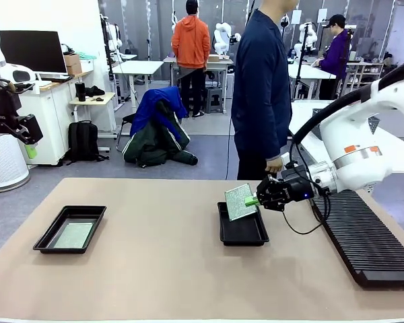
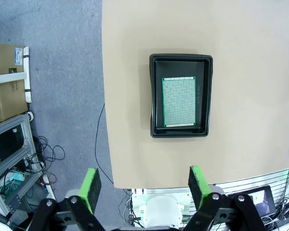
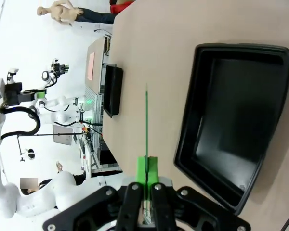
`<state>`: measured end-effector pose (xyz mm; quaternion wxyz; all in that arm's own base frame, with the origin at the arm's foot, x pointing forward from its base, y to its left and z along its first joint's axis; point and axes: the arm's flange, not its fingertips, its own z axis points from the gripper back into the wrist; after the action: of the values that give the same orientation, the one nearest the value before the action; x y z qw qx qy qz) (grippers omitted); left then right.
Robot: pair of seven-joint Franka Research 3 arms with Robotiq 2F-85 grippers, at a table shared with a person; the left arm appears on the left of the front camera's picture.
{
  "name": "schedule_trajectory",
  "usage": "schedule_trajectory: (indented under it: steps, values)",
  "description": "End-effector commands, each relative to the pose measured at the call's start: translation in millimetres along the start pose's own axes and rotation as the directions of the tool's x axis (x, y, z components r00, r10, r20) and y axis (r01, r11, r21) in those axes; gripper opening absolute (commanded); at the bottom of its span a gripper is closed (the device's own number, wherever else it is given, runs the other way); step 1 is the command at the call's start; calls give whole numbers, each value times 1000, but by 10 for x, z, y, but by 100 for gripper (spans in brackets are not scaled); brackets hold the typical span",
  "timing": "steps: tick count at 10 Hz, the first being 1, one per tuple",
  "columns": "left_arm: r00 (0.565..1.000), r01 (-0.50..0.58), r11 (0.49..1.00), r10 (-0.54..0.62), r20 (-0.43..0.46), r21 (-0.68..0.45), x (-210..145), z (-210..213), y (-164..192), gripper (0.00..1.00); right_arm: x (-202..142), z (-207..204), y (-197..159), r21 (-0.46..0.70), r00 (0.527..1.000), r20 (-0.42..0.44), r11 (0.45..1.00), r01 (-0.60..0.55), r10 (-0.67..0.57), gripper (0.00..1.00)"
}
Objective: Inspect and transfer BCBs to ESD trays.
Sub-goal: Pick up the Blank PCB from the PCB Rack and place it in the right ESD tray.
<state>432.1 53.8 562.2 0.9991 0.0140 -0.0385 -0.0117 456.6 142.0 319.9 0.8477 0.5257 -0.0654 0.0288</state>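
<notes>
The right hand was clamped shut on one BCB, its green pads pinching the board at the edge nearest the wrist. In the front view that board hung tilted in the air, speckled face turned toward the camera, just above the far left corner of the right ESD tray, with no part of it touching the tray. Seen from the right wrist, the same BCB showed edge-on as a thin green line rising from between the closed fingers of the right hand, and the right ESD tray lay beside it on the tabletop with nothing inside. The left ESD tray sat well apart, farther along the tabletop. The left hand was held high at the left edge of the front view, off the tabletop, and it gripped nothing. From its own wrist camera the left hand stood wide open, green pads apart, looking straight down from well above the left ESD tray. A second BCB lay flat inside that tray, closer to one end wall than the other. A long black ribbed rack lay on the right side of the tabletop. A person in a dark top stood at the far side, one hand hanging just behind the right arm's wrist.
</notes>
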Motion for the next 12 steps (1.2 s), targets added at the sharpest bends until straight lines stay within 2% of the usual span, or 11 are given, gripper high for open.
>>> schedule_trajectory:
  steps: [1, 3, 7, 12]
  values:
    - [1000, -2, 1000, 2, 0, 1, -9, -13, 4, 97, 57, -169, -39, -21, 999, 34, 1000, 2, -2, 2]
    - [1000, -2, 1000, 2, 0, 1, -9, -13, 4, 97, 106, -224, -136, -81, 999, 25, 996, 34, -32, 2]
    - [1000, -2, 1000, 2, 0, 1, -9, -13, 4, 97, 197, -355, -349, -74, 997, -3, 994, 80, -81, 2]
    - [1000, -2, 1000, 2, 0, 1, -9, -13, 4, 97, 210, -385, -405, -141, 991, -4, 981, 133, -135, 2]
